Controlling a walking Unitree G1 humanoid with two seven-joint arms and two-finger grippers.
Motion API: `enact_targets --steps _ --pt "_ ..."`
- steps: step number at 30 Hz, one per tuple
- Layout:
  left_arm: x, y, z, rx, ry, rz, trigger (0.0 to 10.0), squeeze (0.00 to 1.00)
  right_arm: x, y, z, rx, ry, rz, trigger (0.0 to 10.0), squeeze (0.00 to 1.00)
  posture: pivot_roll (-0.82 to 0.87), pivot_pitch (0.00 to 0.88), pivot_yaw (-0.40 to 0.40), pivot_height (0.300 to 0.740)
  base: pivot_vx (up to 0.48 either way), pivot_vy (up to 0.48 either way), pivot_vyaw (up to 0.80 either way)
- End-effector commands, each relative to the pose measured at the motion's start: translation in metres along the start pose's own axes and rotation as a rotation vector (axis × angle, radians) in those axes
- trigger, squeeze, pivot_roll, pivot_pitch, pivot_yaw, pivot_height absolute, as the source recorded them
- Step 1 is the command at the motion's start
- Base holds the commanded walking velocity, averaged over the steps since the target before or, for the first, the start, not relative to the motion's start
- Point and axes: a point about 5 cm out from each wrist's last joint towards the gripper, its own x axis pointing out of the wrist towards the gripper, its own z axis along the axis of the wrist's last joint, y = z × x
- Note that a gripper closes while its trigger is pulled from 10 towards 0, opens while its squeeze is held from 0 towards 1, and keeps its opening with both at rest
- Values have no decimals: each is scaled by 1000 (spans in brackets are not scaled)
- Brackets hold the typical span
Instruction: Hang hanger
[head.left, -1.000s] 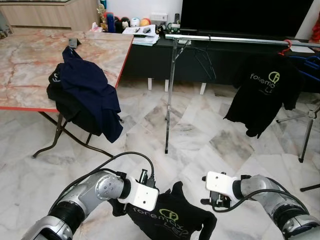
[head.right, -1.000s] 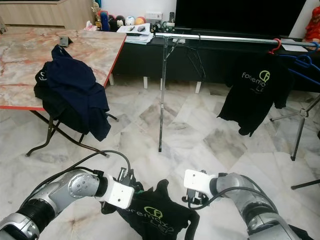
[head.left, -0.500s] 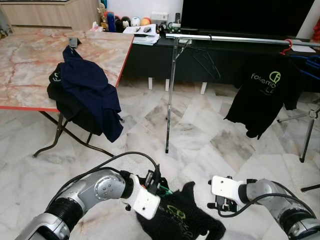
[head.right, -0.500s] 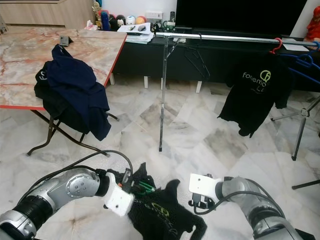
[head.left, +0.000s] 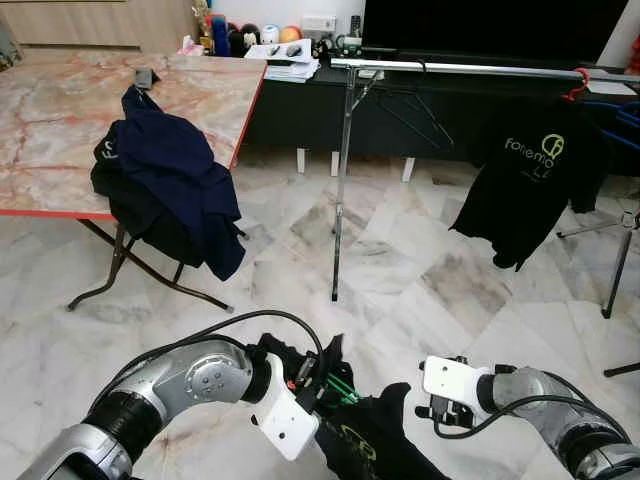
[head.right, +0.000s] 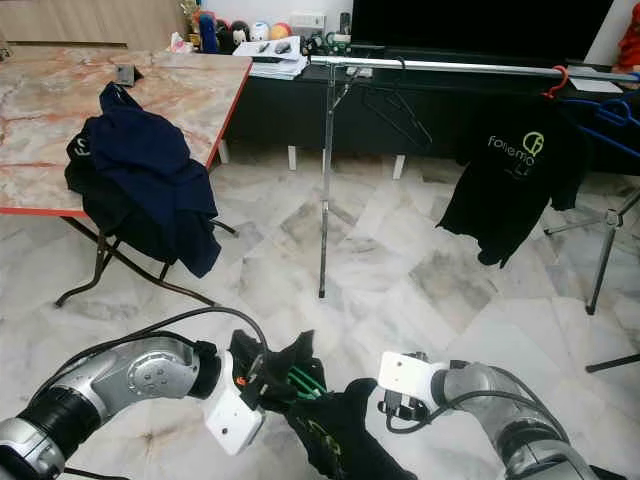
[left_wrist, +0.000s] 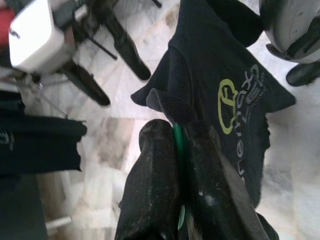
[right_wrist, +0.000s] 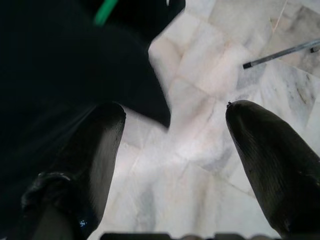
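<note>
The left end effector (left_wrist: 176, 150) is clamping its two black fingers on a thin green plastic hanger (head.left: 340, 385), which is carrying a black T-shirt with a yellow-green logo (left_wrist: 235, 100) low over the marble floor (head.left: 400, 260). The right end effector (right_wrist: 170, 145) is hovering just beside the shirt, fingers spread apart. Beyond, a silver clothes rail (head.left: 470, 68) is holding another black logo T-shirt (head.left: 530, 180).

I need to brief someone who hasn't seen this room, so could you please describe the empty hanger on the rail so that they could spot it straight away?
Find the silver clothes rail in front of the dark TV cabinet. Near its left upright pole hangs a thin black wire hanger. It carries nothing, unlike the red hanger further right, which holds a black T-shirt with a green logo.
</note>
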Motion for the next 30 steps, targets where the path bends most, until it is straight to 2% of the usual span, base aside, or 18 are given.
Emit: enact_targets --steps 1,6,13,15,20,22,25,30 --pt "-2 5 7 47 -48 17 10000 0 0 4 -5 50 -4 10 10000 0 107 127 -21 740 0 0 0" --pt "-4 4 11 102 -73 -6 10000 0 -3 3 -3 134 -59 66 10000 0 111 128 -19 740 0 0 0" --pt "-6 9 12 116 -80 1 10000 0 -9 5 -9 216 -67 160 10000 0 113 126 -18 740 0 0 0" --pt "-6 10 12 119 -82 3 10000 0 -13 4 -9 283 -104 195 10000 0 115 126 -18 740 0 0 0" --pt "-7 10 12 121 -83 2 10000 0 -18 3 -12 326 -117 225 10000 0 118 125 -18 740 0 0 0" --pt "-7 10 12 121 -84 2 10000 0 -19 5 -15 309 -88 255 10000 0 121 127 -19 740 0 0 0" --pt "-8 10 14 122 -91 5 10000 0 -18 10 -24 202 17 235 10000 0 123 127 -16 740 0 0 0" --pt "-7 13 17 130 -105 5 10000 0 -12 13 -23 133 52 187 10000 0 132 127 -10 740 0 0 0"
